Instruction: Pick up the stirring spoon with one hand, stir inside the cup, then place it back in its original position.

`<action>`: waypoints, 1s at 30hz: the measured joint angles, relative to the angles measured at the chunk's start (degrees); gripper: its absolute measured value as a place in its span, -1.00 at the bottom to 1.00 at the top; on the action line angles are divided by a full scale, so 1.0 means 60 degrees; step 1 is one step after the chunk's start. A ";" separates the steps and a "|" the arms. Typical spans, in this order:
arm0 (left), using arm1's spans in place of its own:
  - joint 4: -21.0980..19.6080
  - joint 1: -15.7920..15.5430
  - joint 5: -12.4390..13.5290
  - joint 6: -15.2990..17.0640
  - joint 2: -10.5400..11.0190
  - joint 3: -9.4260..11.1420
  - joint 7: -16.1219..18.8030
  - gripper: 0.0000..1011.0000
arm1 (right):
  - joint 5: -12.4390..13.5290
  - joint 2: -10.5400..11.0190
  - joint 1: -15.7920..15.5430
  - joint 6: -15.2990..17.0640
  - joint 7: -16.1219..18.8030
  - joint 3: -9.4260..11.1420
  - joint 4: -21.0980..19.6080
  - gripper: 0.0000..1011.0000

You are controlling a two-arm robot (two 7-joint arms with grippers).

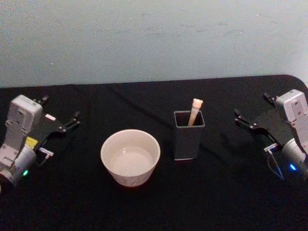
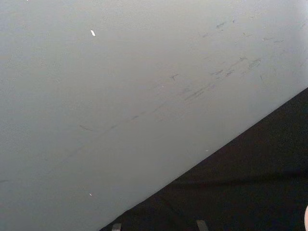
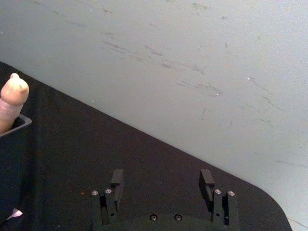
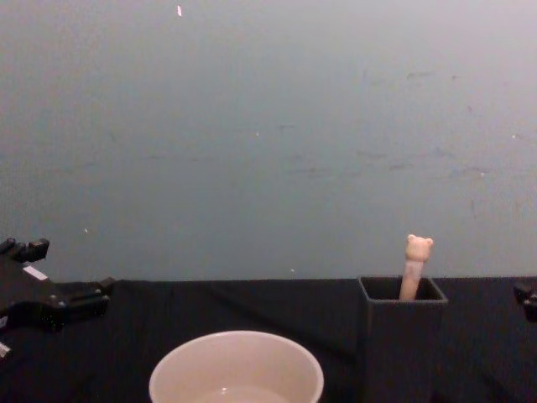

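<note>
Where the spoon stands: the slim beige stirring spoon with a tiny bear head (image 1: 194, 112) (image 4: 414, 270) leans slightly inside the tall dark grey square-mouthed holder (image 1: 188, 142). Its metal bowl is hidden inside, and only the top of the handle clears the mouth, which leaves the bear end free to be pinched from above.
Holder: it lies between the two sets of fingers, well apart from both and nearer the right ones. Its thin walls keep the spoon propped up rather than lying flat.
Cup: the wide round cream-white cup (image 1: 130, 131) (image 4: 235, 337) sits just beside the holder, on the side toward the left fingers, with its mouth open upward. This probably keeps the carry from holder to cup short.
Left gripper: the black two-fingered left gripper (image 1: 61, 108), with a white label and a silver wrist, is held well above the black tablecloth (image 1: 154, 207). Its fingers are spread wide and hold nothing, and the cup is the nearest thing to them.
Right gripper: the black right gripper (image 1: 251, 104) (image 3: 161, 175) mirrors it on the far side. Its fingers (image 3: 117, 182) are wide apart and empty, with the spoon off to one side of them.
Step in hand: the pick-up looks not yet begun; both grippers appear held back so either has a clear path in.
</note>
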 joint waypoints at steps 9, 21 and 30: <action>0.0000 0.0000 0.0000 0.0000 0.0000 0.0000 0.0000 0.98 | 0.0000 0.0000 0.0000 0.0000 0.0000 0.0000 0.0000 0.98; 0.0000 0.0000 0.0000 0.0000 -0.0001 0.0000 0.0001 0.98 | 0.0001 0.0000 0.0000 0.0000 0.0000 0.0001 0.0000 0.98; 0.0000 0.0000 0.0000 0.0000 0.0000 0.0000 0.0000 0.98 | 0.0001 0.0000 0.0000 0.0000 0.0000 0.0000 0.0000 0.98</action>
